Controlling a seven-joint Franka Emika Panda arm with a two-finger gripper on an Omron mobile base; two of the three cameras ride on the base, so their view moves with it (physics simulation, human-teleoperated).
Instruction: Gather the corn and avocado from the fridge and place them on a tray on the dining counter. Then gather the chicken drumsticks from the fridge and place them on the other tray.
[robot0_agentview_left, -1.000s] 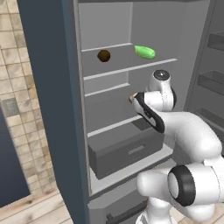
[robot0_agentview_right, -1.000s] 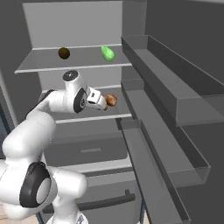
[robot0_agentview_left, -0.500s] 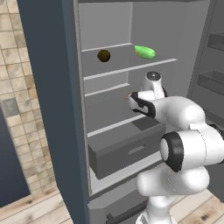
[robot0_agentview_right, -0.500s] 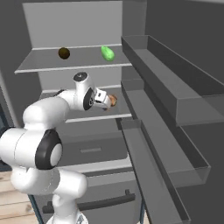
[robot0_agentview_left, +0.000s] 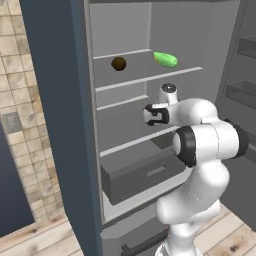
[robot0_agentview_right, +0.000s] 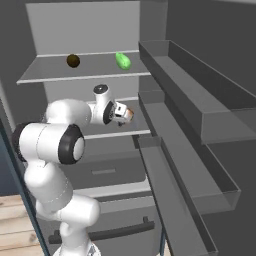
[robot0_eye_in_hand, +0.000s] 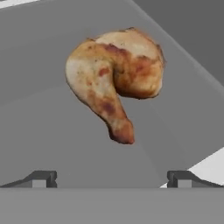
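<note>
Left base view: The arm reaches into the open fridge (robot0_agentview_left: 150, 30) at the middle shelf (robot0_agentview_left: 135, 142). On the shelf above that one lie a dark round avocado (robot0_agentview_left: 118, 63) and, to its right, a green item (robot0_agentview_left: 165, 59), possibly the corn; its identity cannot be confirmed. A grey drawer (robot0_agentview_left: 142, 175) sits below the middle shelf.

Right base view: The tool (robot0_agentview_right: 121, 114) is over the middle shelf, with a chicken drumstick (robot0_agentview_right: 128, 115) just beyond its tip. The avocado and the green item lie on the shelf above the drumstick, well apart from each other.

Hand view: The drumstick (robot0_eye_in_hand: 114, 78) lies on the middle shelf directly ahead of the tool, thick end up and right in this view, bone end pointing toward the tool. The two fingertips (robot0_eye_in_hand: 40, 178) stand wide apart, nothing between them, no contact with the drumstick.

Assessment: The step in hand appears to be the approach to grasp the drumstick. To do it well, advance until the fingertips bracket the meaty part above the narrow bone end, keep the tips off the shelf, then close. A grip on the tapered end risks slippage.
</note>
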